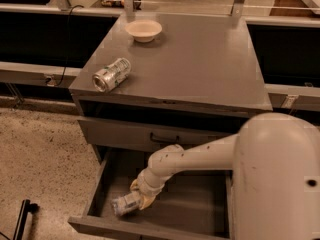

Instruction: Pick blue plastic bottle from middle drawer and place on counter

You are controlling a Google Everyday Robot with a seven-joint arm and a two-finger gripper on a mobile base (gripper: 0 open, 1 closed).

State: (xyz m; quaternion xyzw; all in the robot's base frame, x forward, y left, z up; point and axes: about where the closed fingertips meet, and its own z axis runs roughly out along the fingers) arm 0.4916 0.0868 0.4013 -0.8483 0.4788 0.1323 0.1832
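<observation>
A: Where is the bottle (124,204)?

B: Lying on its side on the floor of the open drawer (196,210), towards the front left. Its left end points at the front wall, and its right end meets the hand (141,195).

A: So the hand is to the right of it?

B: Just right and a little behind, down inside the drawer and touching the bottle's right end.

A: What else is in the drawer?

B: The bottle and the hand, on bare grey floor. The arm (195,156) reaches in from the right.

A: And on the tabletop (200,64)?

B: A crushed can (111,74) on its side near the front left edge. Further back and slightly right stands a pale bowl (143,30), well apart from the can.

A: Is the hand spread or pinching?

B: I cannot tell. It is against the bottle, but whether it has closed on it does not show.
</observation>
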